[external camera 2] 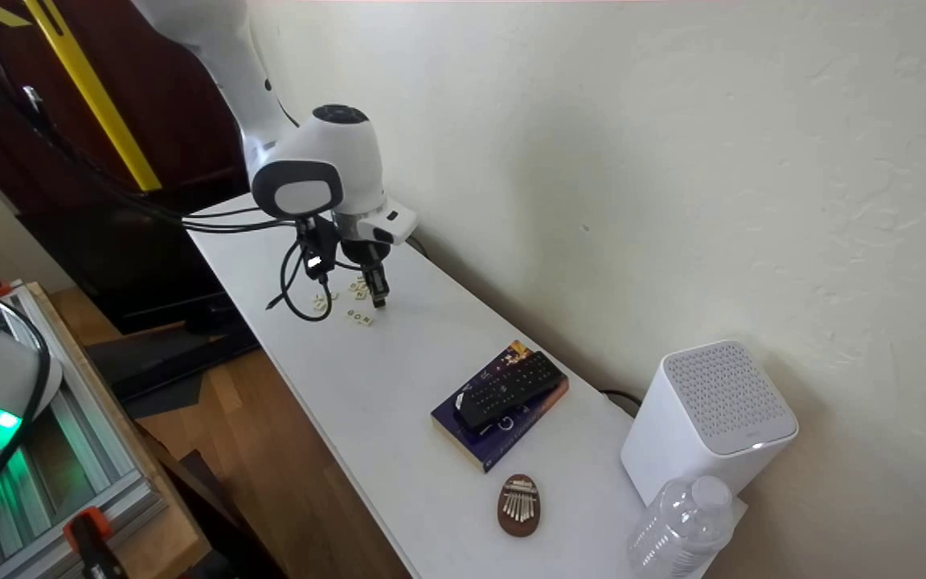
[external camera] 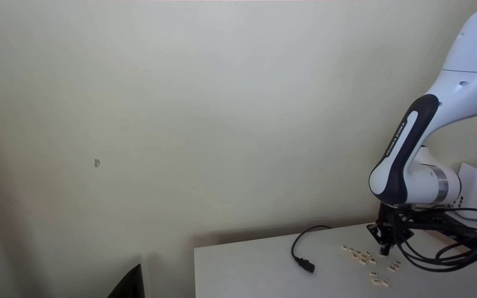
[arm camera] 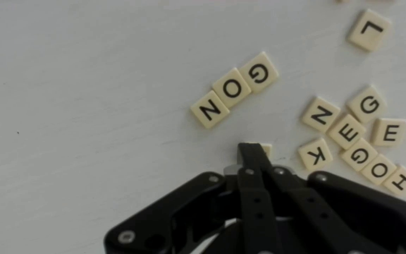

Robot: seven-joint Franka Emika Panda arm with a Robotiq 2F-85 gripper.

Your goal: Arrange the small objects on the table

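Cream letter tiles are the small objects, flat on the white table (arm camera: 83,106). In the wrist view, N (arm camera: 210,109), O (arm camera: 232,88) and G (arm camera: 259,72) touch in a slanted row. To the right lies a cluster of several tiles around an E tile (arm camera: 347,132), with a K tile (arm camera: 315,154) slightly apart and an L tile (arm camera: 369,30) farther up. My gripper (arm camera: 254,146) is shut, its fingertips over a tile (arm camera: 267,149) they mostly hide; its letter cannot be read. Both exterior views show the gripper (external camera: 384,251) (external camera 2: 379,301) low among the tiles.
A black cable with a plug (external camera: 306,265) lies near the tiles. Farther along the table are a book (external camera 2: 463,418) with a remote (external camera 2: 511,390) on it, a thumb piano (external camera 2: 519,505), a white boxy device (external camera 2: 704,418) and a clear bottle (external camera 2: 680,531). The wall runs along the table's back.
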